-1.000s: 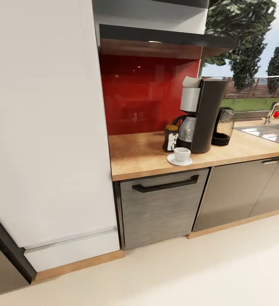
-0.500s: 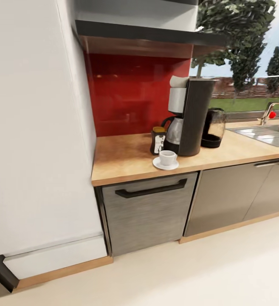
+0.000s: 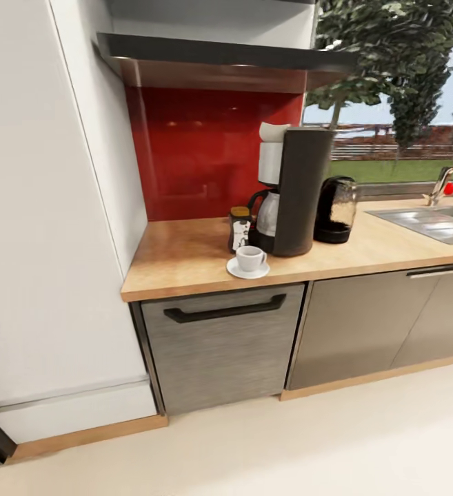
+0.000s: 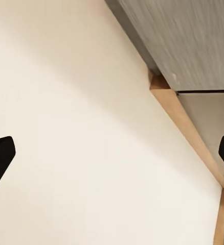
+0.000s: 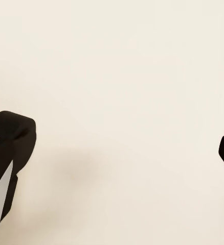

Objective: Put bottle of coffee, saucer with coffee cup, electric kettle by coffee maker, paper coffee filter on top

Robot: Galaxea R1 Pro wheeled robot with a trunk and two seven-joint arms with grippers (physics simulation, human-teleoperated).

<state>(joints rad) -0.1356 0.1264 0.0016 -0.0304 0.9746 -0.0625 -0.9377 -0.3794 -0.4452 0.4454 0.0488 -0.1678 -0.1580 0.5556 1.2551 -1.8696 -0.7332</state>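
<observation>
On the kitchen countertop [image 3: 178, 258] stands the dark-grey coffee maker [image 3: 296, 193] with its glass carafe, and a white paper coffee filter [image 3: 273, 131] rests on its top. The bottle of coffee [image 3: 239, 228] stands just left of it. In front, the white coffee cup [image 3: 251, 257] sits on the saucer [image 3: 247, 271]. The electric kettle [image 3: 336, 209] is on the coffee maker's right. The kitchen shelf [image 3: 219, 52] hangs above the red backsplash. My left gripper [image 4: 112, 153] is open over the floor beside a cabinet plinth. My right gripper [image 5: 117, 153] is open over bare floor.
A tall white cabinet [image 3: 40, 207] stands left of the counter. Grey cabinet fronts with a black handle [image 3: 226, 311] run below the worktop. A sink [image 3: 433, 222] with a tap [image 3: 443, 180] lies at the right. Cream floor [image 3: 288, 448] spreads in front.
The head view has shifted: the counter and its things now sit further left and lower in the picture. The things on the counter keep their places relative to each other.
</observation>
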